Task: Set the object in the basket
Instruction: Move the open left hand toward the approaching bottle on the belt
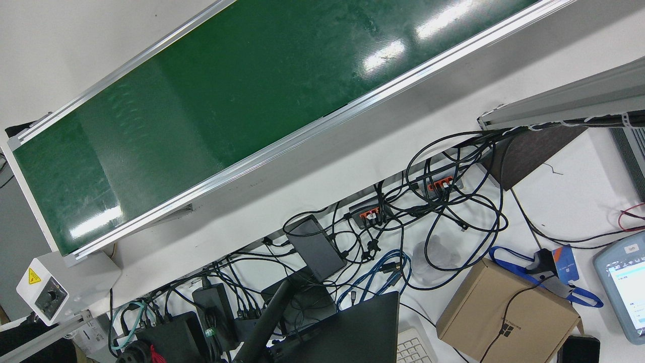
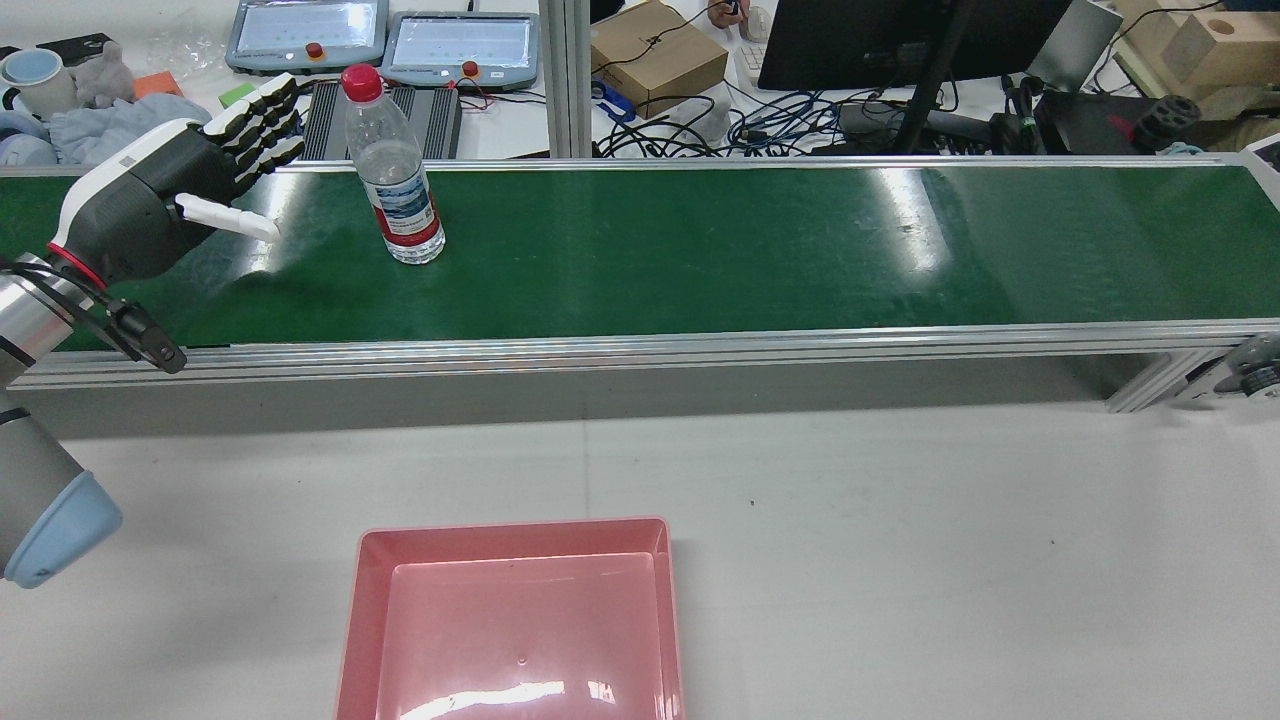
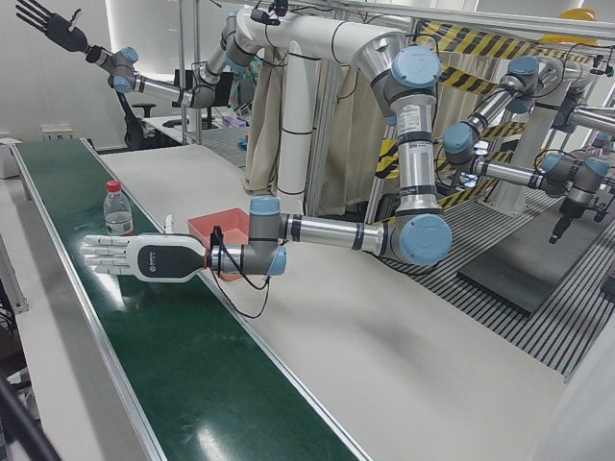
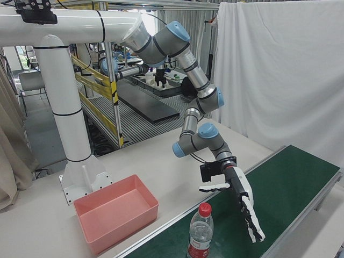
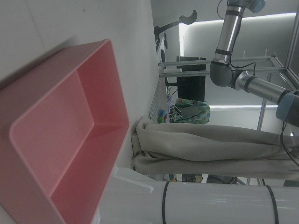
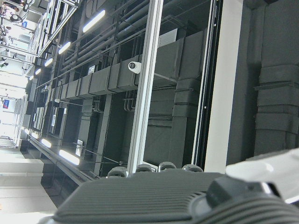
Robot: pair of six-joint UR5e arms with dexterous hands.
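A clear water bottle (image 2: 400,175) with a red cap and a red-and-blue label stands upright on the green conveyor belt (image 2: 700,250). My left hand (image 2: 185,195) hovers over the belt just left of the bottle, open, fingers stretched toward it, a gap between them. From the front corners the same left hand (image 3: 135,257) (image 4: 236,201) shows flat beside the bottle (image 3: 117,211) (image 4: 200,234). The pink basket (image 2: 510,620) sits on the white table in front of the belt. My right hand (image 3: 48,24) is raised high, fingers spread, holding nothing.
Behind the belt stand teach pendants (image 2: 460,45), a cardboard box (image 2: 655,60), a monitor and tangled cables (image 1: 403,227). The belt's aluminium rail (image 2: 640,345) runs between the belt and the basket. The left hand view shows the basket (image 5: 60,154) from above.
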